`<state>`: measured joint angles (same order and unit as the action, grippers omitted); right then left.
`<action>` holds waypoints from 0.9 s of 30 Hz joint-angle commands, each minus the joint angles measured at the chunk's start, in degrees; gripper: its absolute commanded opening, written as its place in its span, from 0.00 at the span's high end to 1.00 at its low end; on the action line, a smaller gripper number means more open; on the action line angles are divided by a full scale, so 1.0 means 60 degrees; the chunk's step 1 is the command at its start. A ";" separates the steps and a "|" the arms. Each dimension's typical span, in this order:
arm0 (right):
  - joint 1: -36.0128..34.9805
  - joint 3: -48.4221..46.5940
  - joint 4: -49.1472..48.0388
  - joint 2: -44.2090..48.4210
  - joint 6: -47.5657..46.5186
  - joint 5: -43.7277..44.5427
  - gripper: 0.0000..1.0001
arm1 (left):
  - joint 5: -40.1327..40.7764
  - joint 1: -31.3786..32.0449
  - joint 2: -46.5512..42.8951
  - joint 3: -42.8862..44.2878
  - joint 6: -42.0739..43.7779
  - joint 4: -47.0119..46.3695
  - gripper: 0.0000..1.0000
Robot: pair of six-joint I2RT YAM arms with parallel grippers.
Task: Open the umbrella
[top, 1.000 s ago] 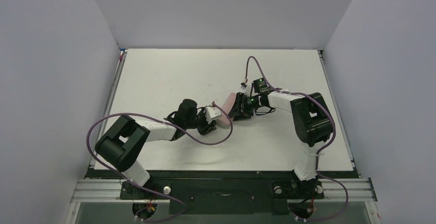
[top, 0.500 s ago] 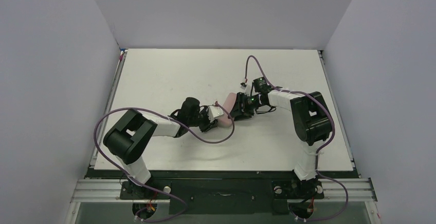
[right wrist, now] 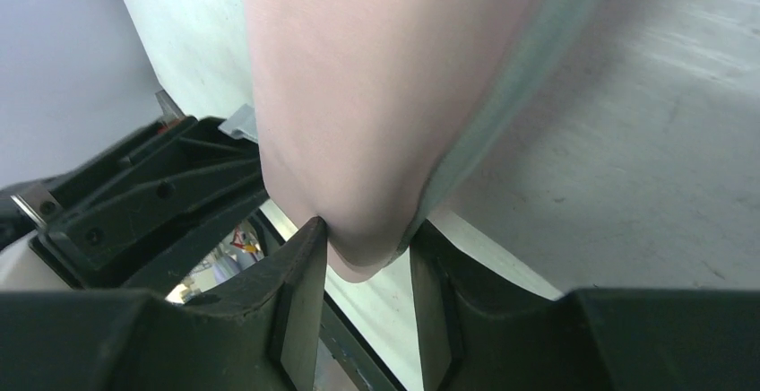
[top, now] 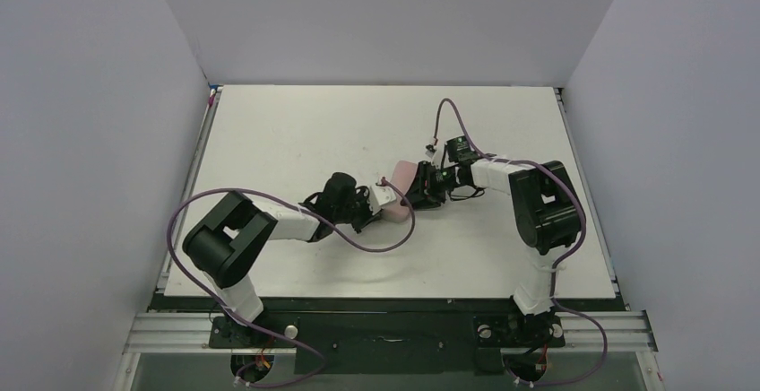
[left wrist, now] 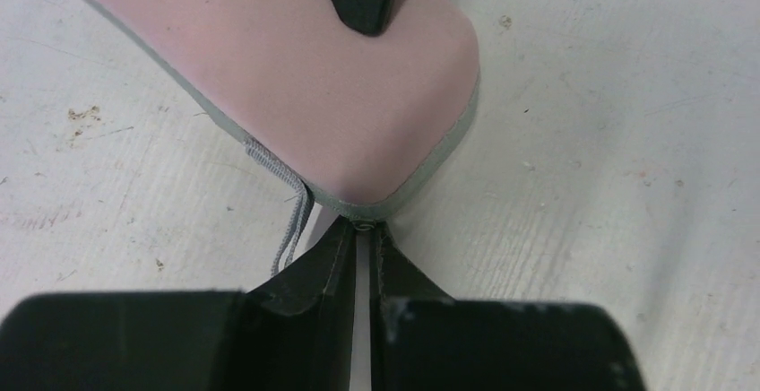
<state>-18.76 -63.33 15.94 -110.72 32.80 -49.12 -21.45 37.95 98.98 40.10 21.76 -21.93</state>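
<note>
a: where is the umbrella to be found?

b: no canopy, shaft or handle is shown in any view. only a closed pink case (top: 404,177) is seen, just right of centre in the top view, above the white table (top: 296,131). the umbrella is judged to be shut inside it.

a: how is the case held?

b: it is held by both grippers near one end. the right gripper (right wrist: 363,246) is clamped across that rounded end, a finger pressed on each face. the left gripper (left wrist: 363,228) is brought almost together at the same end, its tips pinched on a small tab (left wrist: 363,223) sitting on the grey seam (left wrist: 430,171). the tab is too small to be named for certain; a zip pull is supposed. a thin grey cord (left wrist: 293,203) is seen hanging just beside the left-hand finger.

a: which relation is the next move turned on?

b: the line of the case. in the top view its long axis is laid on a steep diagonal, from upper right down to lower left, with the right gripper (top: 423,186) at the right side of the lower part and the left gripper (top: 380,203) at the lower left end. in the left wrist view the case is spread up and to the left from the fingertips, and the seam is curved away along its edge to either side. the tab would have to be drawn along that seam, not straight off it, while the case is kept fixed.

a: which arm is nearer?

b: neither; the case is touched by both.
</note>
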 commanded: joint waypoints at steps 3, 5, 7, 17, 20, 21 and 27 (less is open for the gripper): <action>0.0135 0.0755 -0.0641 -0.0254 0.0765 0.2127 1.00 | -0.0011 0.1097 -0.0424 -0.0318 -0.1112 -0.0424 1.00; 0.0193 0.0814 -0.0713 -0.0259 0.0894 0.2209 1.00 | 0.0225 0.1274 -0.0559 -0.0491 -0.1320 -0.0597 1.00; 0.0225 0.0885 -0.0840 -0.0254 0.0959 0.2242 1.00 | 0.0342 0.1454 -0.0805 -0.0677 -0.1504 -0.0921 1.00; 0.0156 0.1555 -0.1776 0.0388 0.1816 0.1328 1.00 | 0.0920 0.1022 -0.0273 0.0150 -0.3438 -0.0404 1.00; 0.0374 0.1513 -0.0811 0.1052 0.0500 0.1106 0.65 | 0.0754 0.0397 -0.0235 0.0255 -0.3246 -0.0146 1.00; 0.0439 0.1449 0.0086 0.1190 -0.0484 0.1117 0.56 | 0.0581 0.0258 -0.0236 0.0314 -0.3154 -0.0038 1.00; 0.1506 0.0125 0.4213 0.2180 -0.5516 0.1363 0.33 | -0.0734 -0.0607 0.0035 0.1081 -0.2760 0.0624 1.00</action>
<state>-14.00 -56.84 22.55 -102.28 23.49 -44.12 -18.85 36.67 97.89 41.78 3.92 -19.86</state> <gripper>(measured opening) 0.628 0.032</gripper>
